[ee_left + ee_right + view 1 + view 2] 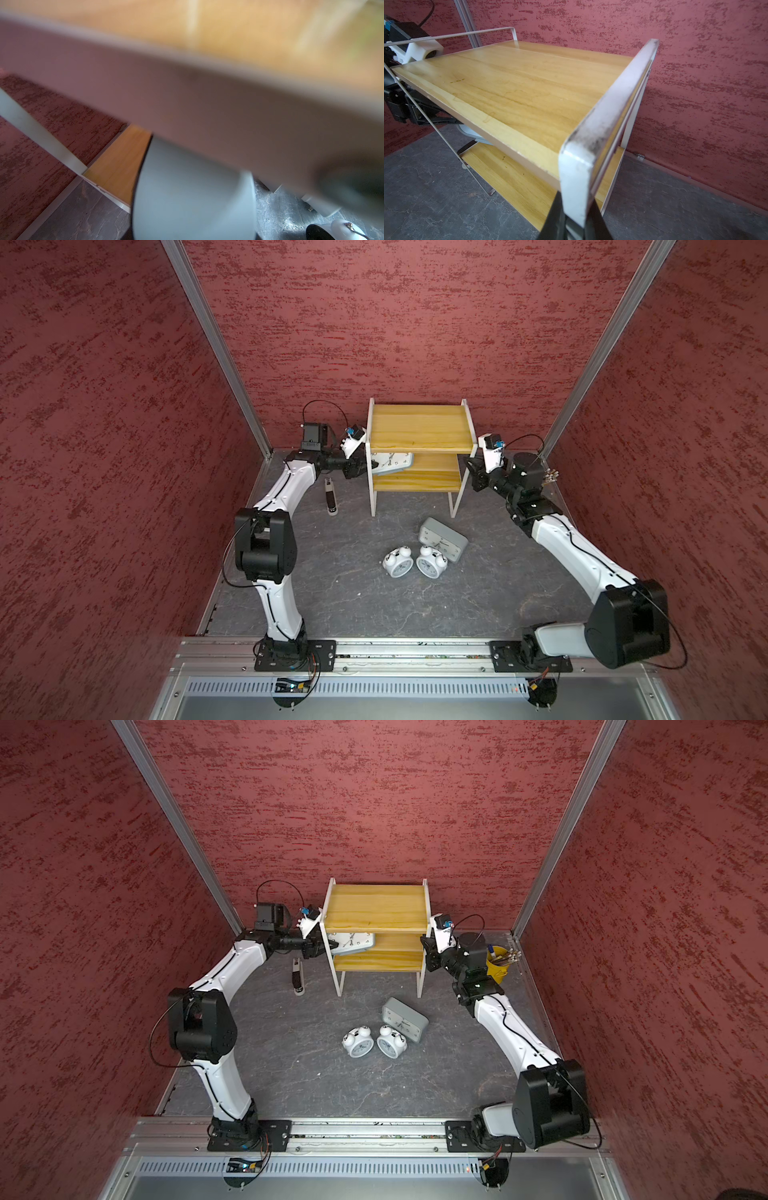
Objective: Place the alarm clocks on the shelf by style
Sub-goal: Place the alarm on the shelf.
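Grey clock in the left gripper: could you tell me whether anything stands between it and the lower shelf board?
Nothing visible does. The grey clock in the left gripper sits tilted, partly between the boards, and the lower board beside it is bare. The right gripper clamps the shelf frame, outside that space.

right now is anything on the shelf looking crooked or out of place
Yes. The grey clock on the lower board of the shelf looks tilted rather than standing square, and the left gripper is shut on it. The right gripper clamps the shelf's side frame.
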You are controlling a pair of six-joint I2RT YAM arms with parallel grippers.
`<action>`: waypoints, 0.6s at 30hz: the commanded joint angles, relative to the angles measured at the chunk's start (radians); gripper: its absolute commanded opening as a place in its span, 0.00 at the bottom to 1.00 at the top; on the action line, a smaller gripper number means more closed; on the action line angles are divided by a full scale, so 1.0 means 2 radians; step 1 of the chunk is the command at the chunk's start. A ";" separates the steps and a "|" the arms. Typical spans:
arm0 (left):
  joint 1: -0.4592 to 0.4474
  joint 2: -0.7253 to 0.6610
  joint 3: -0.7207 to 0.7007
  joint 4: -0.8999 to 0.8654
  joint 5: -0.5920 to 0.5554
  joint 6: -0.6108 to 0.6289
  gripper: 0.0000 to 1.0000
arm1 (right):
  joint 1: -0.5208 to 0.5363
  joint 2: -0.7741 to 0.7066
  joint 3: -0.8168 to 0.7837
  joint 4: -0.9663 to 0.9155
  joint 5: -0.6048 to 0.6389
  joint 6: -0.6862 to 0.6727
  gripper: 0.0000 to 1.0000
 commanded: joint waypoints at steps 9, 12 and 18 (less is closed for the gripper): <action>-0.010 -0.007 -0.071 0.052 0.014 -0.031 0.28 | 0.009 -0.006 0.009 -0.018 -0.011 -0.002 0.12; -0.010 -0.020 -0.095 0.097 0.016 -0.045 0.28 | 0.009 -0.006 0.009 -0.020 -0.012 -0.001 0.12; -0.005 -0.019 -0.096 0.101 0.019 -0.048 0.29 | 0.009 -0.010 0.008 -0.024 -0.011 -0.003 0.12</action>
